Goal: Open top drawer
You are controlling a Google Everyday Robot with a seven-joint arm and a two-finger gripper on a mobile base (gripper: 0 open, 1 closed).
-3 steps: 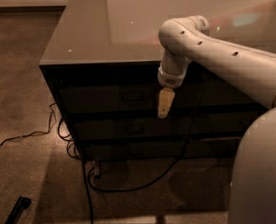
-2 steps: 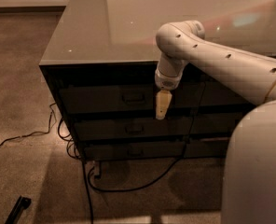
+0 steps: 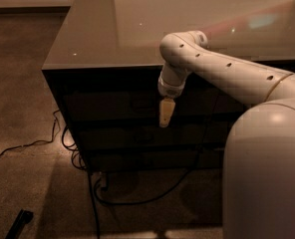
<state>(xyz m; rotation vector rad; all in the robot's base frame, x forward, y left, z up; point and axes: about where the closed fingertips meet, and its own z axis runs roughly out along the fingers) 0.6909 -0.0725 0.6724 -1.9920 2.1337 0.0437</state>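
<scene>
Your hand [image 3: 164, 120] hangs in front of the top drawer [image 3: 107, 101], just right of its small handle [image 3: 140, 103]; whether it is released or clenched, you cannot tell. The drawer sits shut, flush with the fronts beneath, so the whole pull appears yet to come. Below the drawer, black cables [image 3: 137, 201] loop across the floor [image 3: 18, 108]; nothing blocks the handle.

Tool [image 3: 166, 114] hangs before top drawer [image 3: 107, 101] — cables [image 3: 137, 201] on floor [image 3: 23, 98] below.
</scene>
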